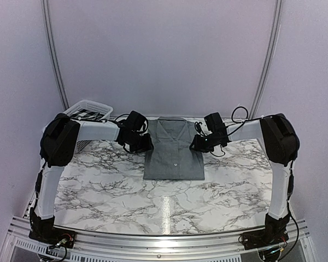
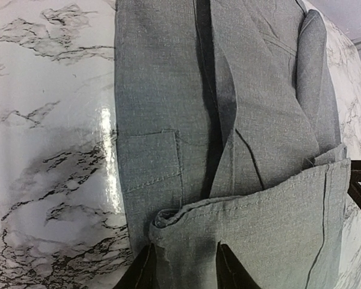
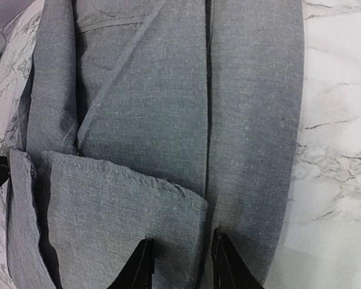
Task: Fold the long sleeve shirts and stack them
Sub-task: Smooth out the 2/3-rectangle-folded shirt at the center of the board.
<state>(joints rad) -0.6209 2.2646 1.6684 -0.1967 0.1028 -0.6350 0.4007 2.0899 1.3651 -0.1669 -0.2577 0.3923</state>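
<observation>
On the marble table (image 1: 115, 185), the turned-over edge of the mid-grey woven shirt (image 1: 173, 155) is straddled by the left gripper (image 2: 186, 271) and right gripper (image 3: 179, 265), likely for an even fold; clamping cannot be told.

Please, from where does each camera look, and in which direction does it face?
Top external: above and behind the bases, facing down and forward over the marble table; left arm and right arm show, meeting at the grey shirt.
Left wrist: on the left arm, looking along the left pincer across the shirt; its fingertips show at the bottom.
Right wrist: the same for the right pincer, from the shirt's opposite side.
Shared: both wrist views show the shirt's turned-over flap.
</observation>
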